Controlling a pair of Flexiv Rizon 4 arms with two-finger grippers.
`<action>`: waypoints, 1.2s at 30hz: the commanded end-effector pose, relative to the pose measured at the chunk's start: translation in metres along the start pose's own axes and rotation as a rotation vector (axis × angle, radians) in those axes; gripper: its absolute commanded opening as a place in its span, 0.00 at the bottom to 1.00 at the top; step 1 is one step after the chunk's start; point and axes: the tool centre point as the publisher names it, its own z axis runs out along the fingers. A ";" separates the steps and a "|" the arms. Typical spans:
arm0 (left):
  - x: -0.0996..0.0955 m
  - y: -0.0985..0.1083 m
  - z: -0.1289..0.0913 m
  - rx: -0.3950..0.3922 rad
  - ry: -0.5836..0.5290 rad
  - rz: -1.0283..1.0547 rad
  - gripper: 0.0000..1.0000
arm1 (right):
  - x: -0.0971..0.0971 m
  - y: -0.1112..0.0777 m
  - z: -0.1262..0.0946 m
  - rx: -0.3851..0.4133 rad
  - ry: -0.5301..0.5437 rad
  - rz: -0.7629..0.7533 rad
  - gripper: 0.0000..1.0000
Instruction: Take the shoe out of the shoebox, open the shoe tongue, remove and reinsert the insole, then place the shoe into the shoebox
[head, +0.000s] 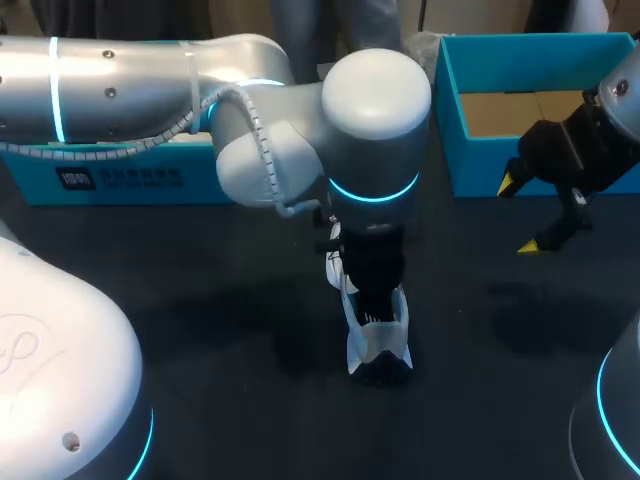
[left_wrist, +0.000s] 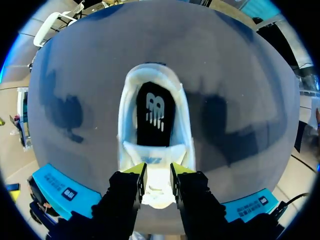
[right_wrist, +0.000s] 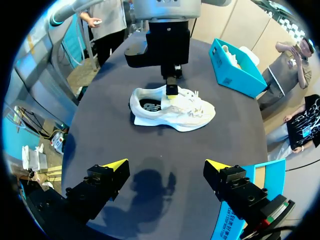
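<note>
A white shoe (left_wrist: 155, 145) with a black insole (left_wrist: 156, 112) stands on the dark table, also seen as the shoe (head: 375, 340) and the shoe (right_wrist: 172, 107). My left gripper (left_wrist: 156, 182) comes straight down onto it and is shut on the shoe's tongue (left_wrist: 156, 172), one yellow-tipped finger on each side. In the head view the left arm's wrist (head: 375, 110) hides most of the shoe. My right gripper (head: 522, 215) hangs open and empty at the right, just in front of the open blue shoebox (head: 455, 120). In its own view the right gripper (right_wrist: 166, 165) is well short of the shoe.
A blue box part (head: 120, 180) with a label lies at the back left, seen too as the blue box part (right_wrist: 235, 65) beyond the shoe. Bare dark table (head: 250, 420) lies around the shoe and toward the front.
</note>
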 end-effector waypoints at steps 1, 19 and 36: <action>0.000 0.006 -0.004 -0.012 -0.007 -0.011 0.30 | 0.000 0.000 0.001 0.003 0.000 0.000 1.00; 0.001 -0.004 0.012 -0.013 -0.019 -0.065 0.29 | 0.000 0.000 0.001 0.003 0.000 0.000 1.00; 0.030 -0.001 -0.043 0.040 0.009 -0.417 1.00 | 0.000 0.000 0.001 0.003 0.000 0.000 1.00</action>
